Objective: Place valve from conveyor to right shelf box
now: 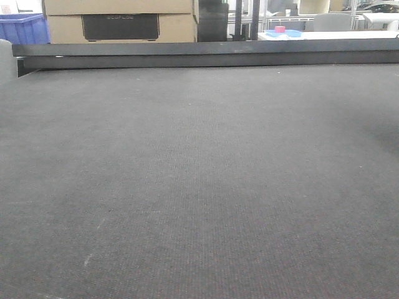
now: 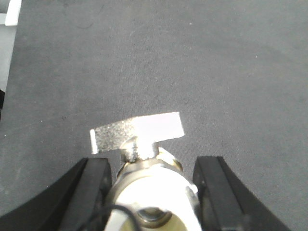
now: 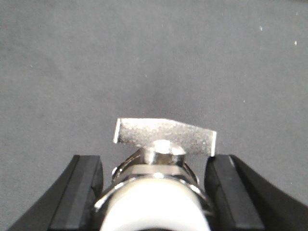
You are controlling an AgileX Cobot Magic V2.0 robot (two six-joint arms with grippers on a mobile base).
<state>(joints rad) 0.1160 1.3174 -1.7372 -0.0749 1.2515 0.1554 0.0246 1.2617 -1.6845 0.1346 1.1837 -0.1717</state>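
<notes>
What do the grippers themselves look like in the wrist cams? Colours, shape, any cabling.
Left gripper: two matte black fingers, broad, flat inner faces, outer edges curving away toward the base; a thin dark cable shows low by one finger. Right gripper: same black fingers, squared tips, no cable or markings visible. Arms themselves not in view.
</notes>
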